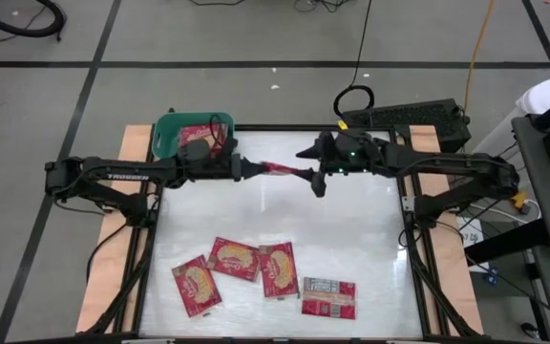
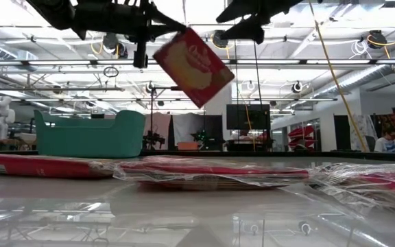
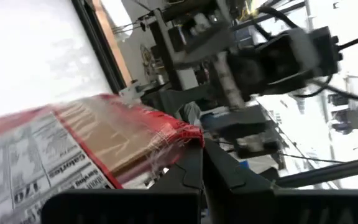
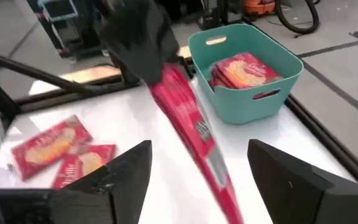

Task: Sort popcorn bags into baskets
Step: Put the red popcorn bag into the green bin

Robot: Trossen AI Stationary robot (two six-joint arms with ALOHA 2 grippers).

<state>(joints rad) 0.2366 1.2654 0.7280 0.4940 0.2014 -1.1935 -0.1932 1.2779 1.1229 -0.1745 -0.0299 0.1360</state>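
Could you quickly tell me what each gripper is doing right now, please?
Left gripper: shut on a popcorn bag, held in mid-air.
Right gripper: open, fingers either side of that bag.

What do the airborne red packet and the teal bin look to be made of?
The flat red popcorn packet held by the left gripper: paper-like bag under glossy clear film, judging by crinkles and glare. The teal rectangular bin: apparently moulded plastic, smooth matte, with rounded corners and cut-out handles.
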